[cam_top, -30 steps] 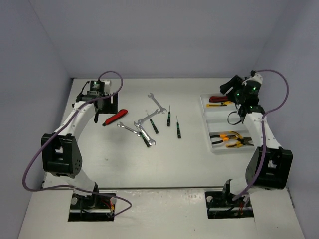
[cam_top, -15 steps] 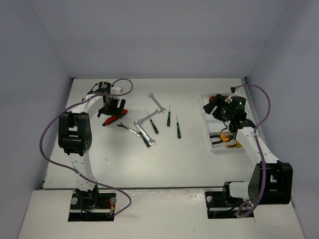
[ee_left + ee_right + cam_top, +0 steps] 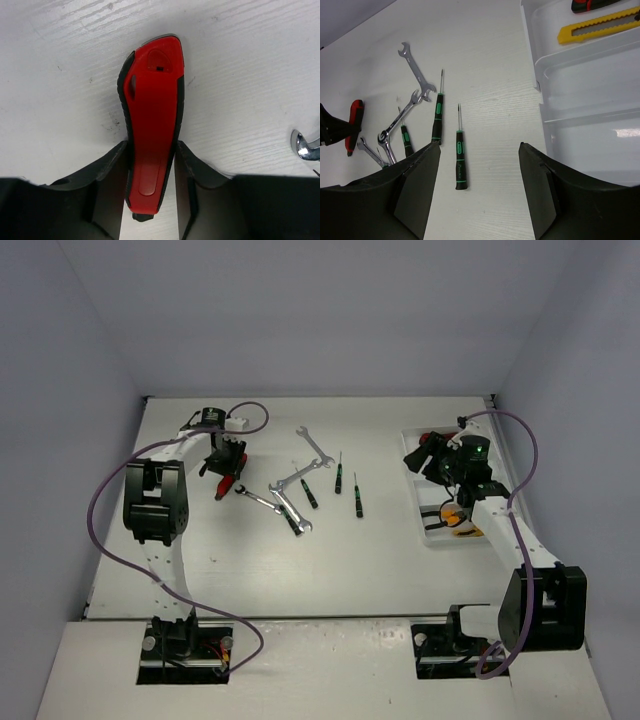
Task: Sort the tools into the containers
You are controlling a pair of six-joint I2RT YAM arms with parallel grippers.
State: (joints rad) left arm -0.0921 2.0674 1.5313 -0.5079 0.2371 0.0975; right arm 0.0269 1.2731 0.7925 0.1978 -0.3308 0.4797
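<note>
My left gripper (image 3: 151,146) has its fingers pressed against both sides of a red-handled cutter (image 3: 152,117), which lies on the white table; in the top view this cutter (image 3: 225,484) sits at the far left under the left gripper (image 3: 228,464). Silver wrenches (image 3: 295,478) and four black-and-green screwdrivers (image 3: 461,161) lie loose mid-table. The right gripper (image 3: 480,150) hangs open and empty over the left side of the white divided tray (image 3: 540,90). That tray holds a yellow cutter (image 3: 600,24) and orange-handled pliers (image 3: 462,521).
Another red-and-black tool (image 3: 590,4) lies in the tray's far compartment. One silver wrench end (image 3: 305,146) shows right of the left gripper. Grey walls close the table on three sides, and purple cables loop from both arms.
The left gripper's jaws have come together onto the red cutter, which now points more toward the near edge. The right gripper has edged slightly left over the tray.
</note>
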